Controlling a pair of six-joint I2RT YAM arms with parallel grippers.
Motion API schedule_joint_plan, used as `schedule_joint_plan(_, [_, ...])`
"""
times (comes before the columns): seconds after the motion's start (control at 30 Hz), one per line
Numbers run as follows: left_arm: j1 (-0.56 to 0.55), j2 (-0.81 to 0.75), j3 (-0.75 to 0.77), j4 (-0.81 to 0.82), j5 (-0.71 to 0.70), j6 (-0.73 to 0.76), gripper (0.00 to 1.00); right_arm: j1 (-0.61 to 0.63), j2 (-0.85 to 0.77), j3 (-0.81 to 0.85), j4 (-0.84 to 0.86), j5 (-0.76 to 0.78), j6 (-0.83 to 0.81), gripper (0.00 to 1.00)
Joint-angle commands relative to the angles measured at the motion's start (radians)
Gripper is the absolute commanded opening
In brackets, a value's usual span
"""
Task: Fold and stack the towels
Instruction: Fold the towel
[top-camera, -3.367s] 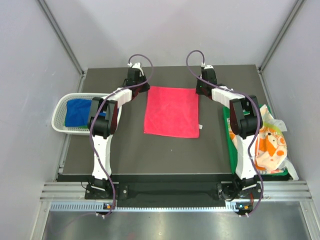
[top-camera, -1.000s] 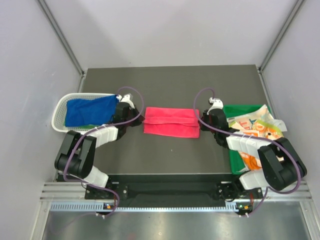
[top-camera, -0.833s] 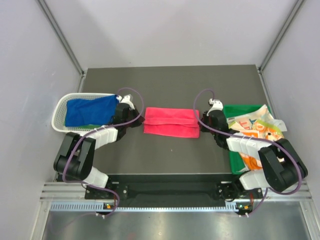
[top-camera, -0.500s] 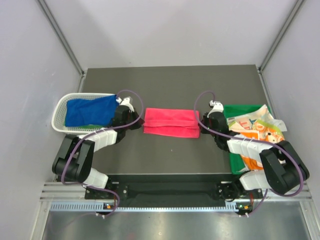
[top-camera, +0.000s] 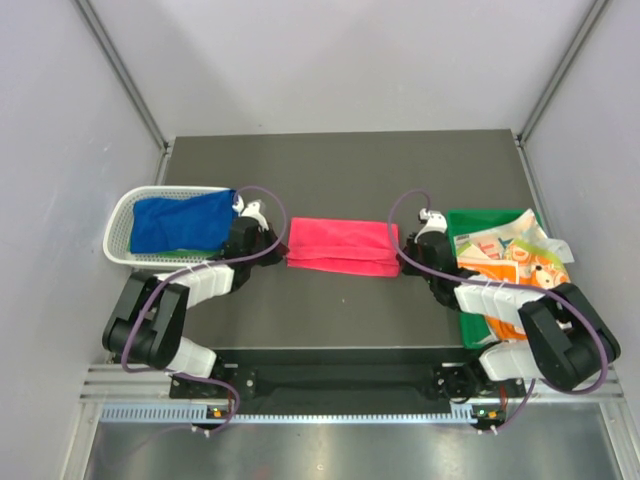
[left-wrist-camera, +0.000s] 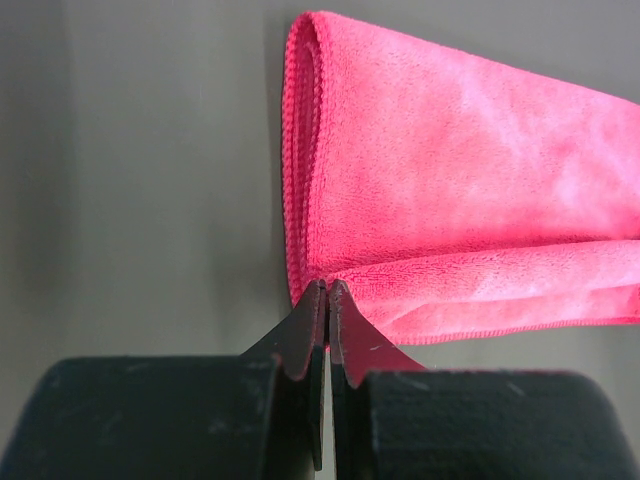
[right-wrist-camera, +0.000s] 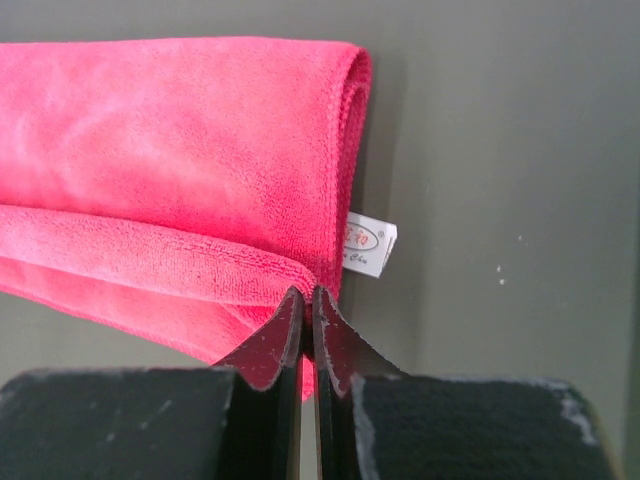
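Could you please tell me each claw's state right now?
Left claw: closed, pinching a corner of the pink-red towel.
Right claw: closed, pinching another corner of it.

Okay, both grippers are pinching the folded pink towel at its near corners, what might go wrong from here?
1. The left gripper and right gripper hold the pink towel only by the corner tips of its top layer; a pull may slip them off or drag the fold askew.
2. The bottom layer pokes out past the top layer's edge, so releasing here would likely leave an uneven fold.
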Motion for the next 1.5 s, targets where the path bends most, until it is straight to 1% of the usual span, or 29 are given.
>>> schedule_joint_plan(0.0, [-0.003,-0.027,-0.016,0.042,-0.008,-0.006,0.00,0.012,-0.023,-0.020,0.055,0.016,0.015,0.00])
schedule_joint_plan(0.03, [-0.003,-0.030,-0.020,0.042,-0.011,-0.006,0.00,0.015,-0.026,-0.022,0.057,0.018,0.017,0.00])
schedule_joint_plan(0.17, [-0.005,-0.039,-0.031,0.036,-0.006,-0.008,0.03,0.018,-0.041,-0.037,0.060,0.008,0.024,0.11])
schedule_joint_plan(0.23, [-0.005,-0.047,-0.037,0.027,-0.003,-0.011,0.07,0.018,-0.058,-0.042,0.051,0.004,0.029,0.14])
schedule_joint_plan(0.3, [-0.005,-0.060,-0.039,0.017,-0.008,-0.011,0.07,0.020,-0.078,-0.045,0.044,-0.004,0.035,0.15])
schedule_joint_plan(0.4, [-0.003,-0.079,-0.039,-0.009,-0.011,-0.006,0.17,0.032,-0.105,-0.057,0.035,-0.022,0.046,0.19])
schedule_joint_plan(0.47, [-0.005,-0.089,-0.039,-0.038,-0.014,0.000,0.16,0.035,-0.116,-0.060,0.018,-0.022,0.049,0.22])
schedule_joint_plan(0.5, [-0.005,-0.105,-0.039,-0.045,-0.017,0.008,0.17,0.040,-0.124,-0.060,0.012,-0.021,0.049,0.23])
schedule_joint_plan(0.6, [-0.005,-0.141,-0.032,-0.102,-0.034,0.015,0.24,0.053,-0.153,-0.066,-0.009,-0.025,0.056,0.24])
schedule_joint_plan(0.67, [-0.005,-0.178,-0.029,-0.148,-0.040,0.014,0.25,0.057,-0.171,-0.069,-0.026,-0.024,0.063,0.24])
schedule_joint_plan(0.7, [-0.005,-0.194,-0.025,-0.168,-0.046,0.014,0.29,0.060,-0.190,-0.069,-0.040,-0.022,0.064,0.24])
schedule_joint_plan(0.83, [-0.006,-0.255,0.000,-0.226,-0.051,0.006,0.33,0.063,-0.228,-0.058,-0.083,-0.009,0.081,0.26])
schedule_joint_plan(0.87, [-0.014,-0.258,0.012,-0.233,-0.046,0.005,0.33,0.066,-0.231,-0.046,-0.092,-0.002,0.087,0.29])
schedule_joint_plan(0.93, [-0.028,-0.237,0.068,-0.248,-0.047,0.005,0.35,0.072,-0.222,-0.022,-0.139,0.025,0.090,0.29])
schedule_joint_plan(0.97, [-0.049,-0.196,0.098,-0.256,-0.054,0.008,0.35,0.078,-0.216,0.006,-0.153,0.043,0.092,0.32])
schedule_joint_plan(1.03, [-0.073,-0.145,0.150,-0.275,-0.101,0.020,0.34,0.084,-0.184,0.044,-0.178,0.088,0.096,0.35])
schedule_joint_plan(1.07, [-0.095,-0.092,0.205,-0.304,-0.109,0.020,0.34,0.086,-0.172,0.060,-0.198,0.097,0.099,0.37])
schedule_joint_plan(1.13, [-0.113,-0.039,0.245,-0.318,-0.116,0.018,0.34,0.086,-0.126,0.095,-0.216,0.123,0.113,0.39])
schedule_joint_plan(1.17, [-0.135,0.007,0.274,-0.325,-0.159,0.015,0.33,0.086,-0.110,0.106,-0.224,0.128,0.119,0.40])
schedule_joint_plan(1.2, [-0.146,0.028,0.287,-0.328,-0.167,0.012,0.33,0.087,-0.084,0.113,-0.241,0.133,0.124,0.42])
schedule_joint_plan(1.3, [-0.175,0.116,0.303,-0.331,-0.205,0.008,0.31,0.089,-0.040,0.115,-0.220,0.130,0.141,0.47])
schedule_joint_plan(1.37, [-0.181,0.171,0.297,-0.335,-0.218,0.000,0.30,0.093,-0.018,0.112,-0.210,0.117,0.147,0.47])
schedule_joint_plan(1.4, [-0.181,0.186,0.290,-0.343,-0.236,-0.006,0.27,0.101,-0.003,0.109,-0.206,0.114,0.152,0.47])
schedule_joint_plan(1.43, [-0.183,0.199,0.287,-0.354,-0.247,-0.011,0.25,0.104,0.002,0.106,-0.203,0.111,0.156,0.47])
schedule_joint_plan(1.47, [-0.183,0.213,0.284,-0.369,-0.261,-0.015,0.23,0.109,0.000,0.095,-0.201,0.111,0.161,0.43])
